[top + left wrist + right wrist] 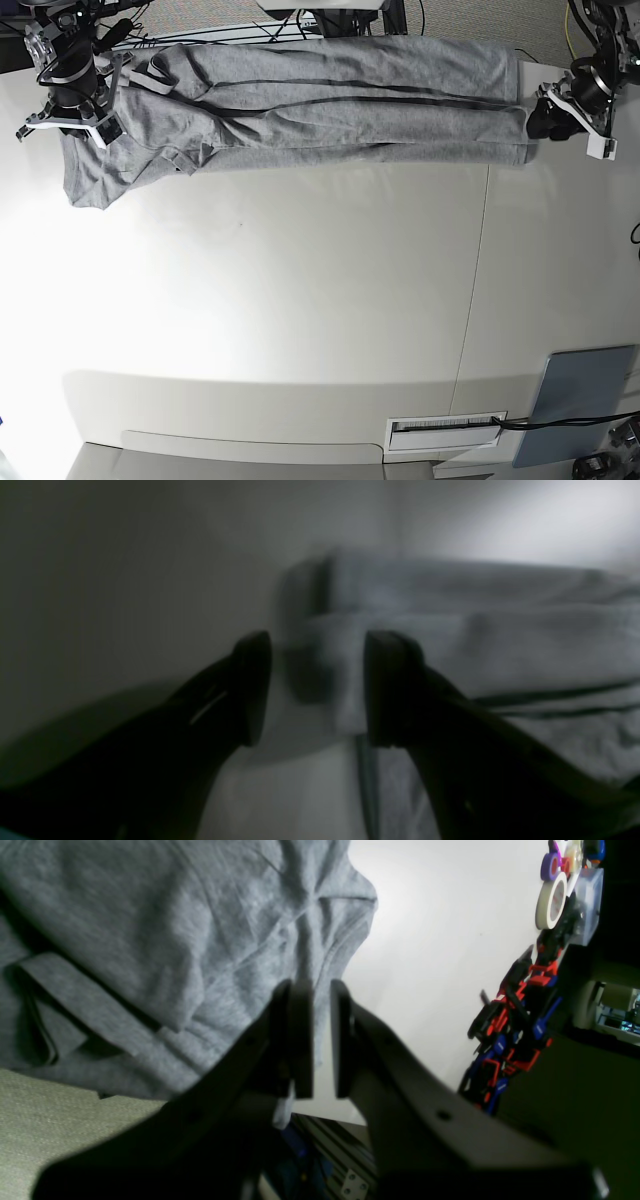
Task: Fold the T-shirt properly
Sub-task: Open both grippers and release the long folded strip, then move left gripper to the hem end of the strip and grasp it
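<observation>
The T-shirt [330,95] lies stretched along the table's [300,300] twelve-o'clock edge, long axis three to nine. Left gripper [317,687] gapes empty at its hem; right gripper [321,1040] barely parted, holding nothing.

Left black two-fingered gripper [317,687] hangs with jaws spread apart; right black two-fingered gripper [321,1040] shows only a narrow gap.

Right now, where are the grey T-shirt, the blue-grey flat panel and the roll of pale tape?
Grey cotton T-shirt [340,100]: base view, middle of the folded body.
Blue-grey flat rectangular panel [580,400]: base view, its centre.
Pale tape roll [550,902]: right wrist view, its band.
</observation>
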Motion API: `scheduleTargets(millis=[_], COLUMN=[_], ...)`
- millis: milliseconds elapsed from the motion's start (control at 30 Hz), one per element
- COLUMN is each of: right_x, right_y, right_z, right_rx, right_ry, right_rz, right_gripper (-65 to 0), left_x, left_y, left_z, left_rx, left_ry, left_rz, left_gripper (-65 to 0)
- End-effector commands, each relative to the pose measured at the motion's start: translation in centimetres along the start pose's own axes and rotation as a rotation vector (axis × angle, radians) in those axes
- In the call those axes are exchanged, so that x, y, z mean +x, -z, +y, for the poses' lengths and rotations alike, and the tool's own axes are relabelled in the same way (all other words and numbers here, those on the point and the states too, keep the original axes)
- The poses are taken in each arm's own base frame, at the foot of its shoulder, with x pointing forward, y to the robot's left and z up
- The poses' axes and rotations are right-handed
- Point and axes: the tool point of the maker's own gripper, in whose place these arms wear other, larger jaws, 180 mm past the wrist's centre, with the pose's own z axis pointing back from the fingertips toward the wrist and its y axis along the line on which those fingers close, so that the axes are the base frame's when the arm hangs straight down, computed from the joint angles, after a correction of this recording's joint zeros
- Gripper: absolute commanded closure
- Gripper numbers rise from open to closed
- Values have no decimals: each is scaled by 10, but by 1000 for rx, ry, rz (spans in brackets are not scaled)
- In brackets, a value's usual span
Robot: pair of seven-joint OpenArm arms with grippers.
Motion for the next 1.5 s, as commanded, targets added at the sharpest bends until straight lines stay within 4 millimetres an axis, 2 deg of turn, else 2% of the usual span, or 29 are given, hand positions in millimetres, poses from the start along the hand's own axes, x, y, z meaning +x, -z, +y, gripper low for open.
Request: scheduleTargets(millis=[0, 100, 333, 467, 567, 667, 767, 1000, 1100, 1200, 1300, 1367, 1467], right_x=[5, 5, 15, 16, 16, 15, 16, 16, 16, 16, 16, 15, 17], right_y=[-2, -2, 0, 0, 0, 0, 0, -1, -1, -1, -1, -2, -2], right_z=[-8, -8, -19, -20, -20, -20, -20, -25, -26, -28, -32, -35, -40], right_rx=[-28, -28, -61, -64, -65, -64, -65, -95, -97, -107, -128, -146, -170], right_ry=[-11, -11, 3, 5, 4, 4, 5, 52, 56, 71, 96, 98, 98], right_rz=[-20, -20, -47, -50, -48, -48, -48, -53, -55, -55, -56, -55, -58], right_gripper=[-71, -71, -71, -71, -71, -71, -71, -71, -71, -71, -71, -71, -71], left_x=[9, -3, -23, -28, -29, -31, -21, 7, 20, 31, 39, 41, 45], left_y=[-4, -3, 8, 10, 12, 14, 12, 0, -5, -11, -22, -29, -40], left_z=[-4, -17, -39, -49, -53, -54, -47, 8, 15, 4, -22, -50, -103], left_rx=[-42, -127, -184, -222, -236, -234, -215, 40, 111, 132, 132, 102, -9], left_ry=[10, -24, -94, -116, -117, -108, -104, 8, 77, 140, 197, 230, 226], left_rz=[-30, 5, 42, 54, 58, 68, 29, 27, 33, 42, 36, 12, -61], left_gripper=[-308, -308, -307, -301, -205, 0, 0, 0, 0, 0, 0, 0, 0])
